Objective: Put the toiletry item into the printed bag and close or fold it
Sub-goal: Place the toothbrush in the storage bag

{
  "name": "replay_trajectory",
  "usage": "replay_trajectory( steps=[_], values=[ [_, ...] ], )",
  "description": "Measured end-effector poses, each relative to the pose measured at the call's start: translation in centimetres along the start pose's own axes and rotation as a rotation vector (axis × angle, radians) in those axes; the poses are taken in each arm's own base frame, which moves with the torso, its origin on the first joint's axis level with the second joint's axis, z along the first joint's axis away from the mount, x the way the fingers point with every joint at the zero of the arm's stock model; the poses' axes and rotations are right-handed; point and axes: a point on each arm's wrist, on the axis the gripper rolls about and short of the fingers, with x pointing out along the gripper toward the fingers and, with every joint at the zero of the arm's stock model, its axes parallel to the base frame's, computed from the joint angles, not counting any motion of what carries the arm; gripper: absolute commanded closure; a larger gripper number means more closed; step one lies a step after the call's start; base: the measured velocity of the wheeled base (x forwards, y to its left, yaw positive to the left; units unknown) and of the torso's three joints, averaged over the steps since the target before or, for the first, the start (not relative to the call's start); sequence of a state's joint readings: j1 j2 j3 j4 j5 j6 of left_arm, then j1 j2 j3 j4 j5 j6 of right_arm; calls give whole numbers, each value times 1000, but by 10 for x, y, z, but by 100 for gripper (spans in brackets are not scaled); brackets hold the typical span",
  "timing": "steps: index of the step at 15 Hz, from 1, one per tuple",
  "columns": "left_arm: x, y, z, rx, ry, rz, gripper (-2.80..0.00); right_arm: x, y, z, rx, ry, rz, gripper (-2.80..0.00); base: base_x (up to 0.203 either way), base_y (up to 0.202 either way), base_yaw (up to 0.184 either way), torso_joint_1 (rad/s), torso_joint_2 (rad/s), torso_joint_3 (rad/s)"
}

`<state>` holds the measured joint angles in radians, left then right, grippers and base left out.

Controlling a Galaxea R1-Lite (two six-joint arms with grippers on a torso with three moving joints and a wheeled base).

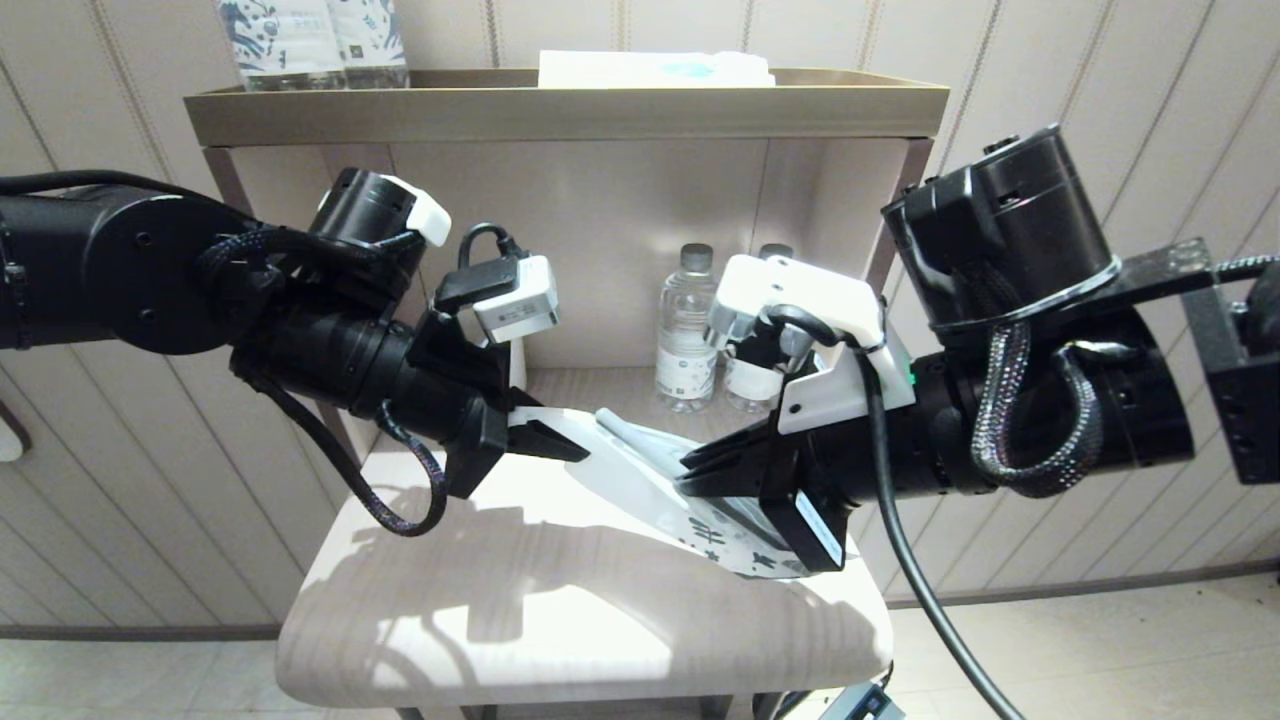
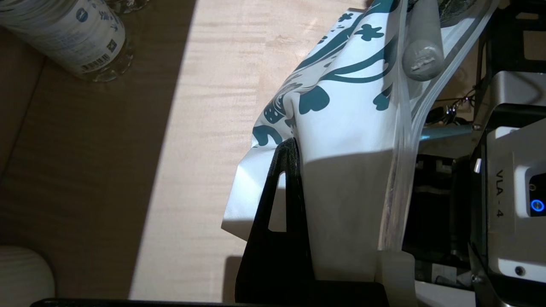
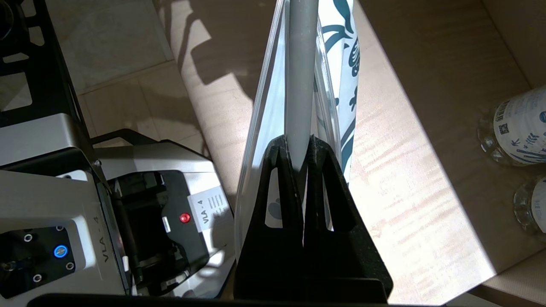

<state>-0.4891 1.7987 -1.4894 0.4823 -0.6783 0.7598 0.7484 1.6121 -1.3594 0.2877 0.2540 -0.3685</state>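
Observation:
The printed bag (image 1: 640,490) hangs slanted just above the light wooden table (image 1: 500,620), its leaf-print end low on the right. My left gripper (image 1: 565,440) is shut on the bag's plain white end; in the left wrist view one black finger (image 2: 286,192) presses the white wall (image 2: 349,140) and the other is hidden behind it. My right gripper (image 1: 695,470) is shut on the toothbrush (image 3: 300,64), a grey-white rod running between the bag's two walls at the open zip edge. The rod's end (image 2: 420,55) shows inside the mouth. The fingertips (image 3: 281,147) sit between the walls.
Two clear water bottles (image 1: 686,340) stand at the back of the alcove behind the bag. On the top shelf (image 1: 560,110) are blue-patterned bottles (image 1: 310,40) and a white and light blue packet (image 1: 655,68).

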Motion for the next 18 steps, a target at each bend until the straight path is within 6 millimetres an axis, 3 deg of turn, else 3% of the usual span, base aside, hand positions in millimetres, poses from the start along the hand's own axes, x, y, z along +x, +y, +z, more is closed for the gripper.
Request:
replay_trajectory(
  steps=[10, 18],
  values=[
    [-2, 3, 6, 2, -3, 1, 0, 2, -6, -12, 21, 37, -12, 0, 0, 0, 0, 0, 0, 0],
    [2, 13, 11, -42, 12, -16, 0, -9, 2, -1, -18, -7, -9, 0, 0, 0, 0, 0, 0, 0]
  ],
)
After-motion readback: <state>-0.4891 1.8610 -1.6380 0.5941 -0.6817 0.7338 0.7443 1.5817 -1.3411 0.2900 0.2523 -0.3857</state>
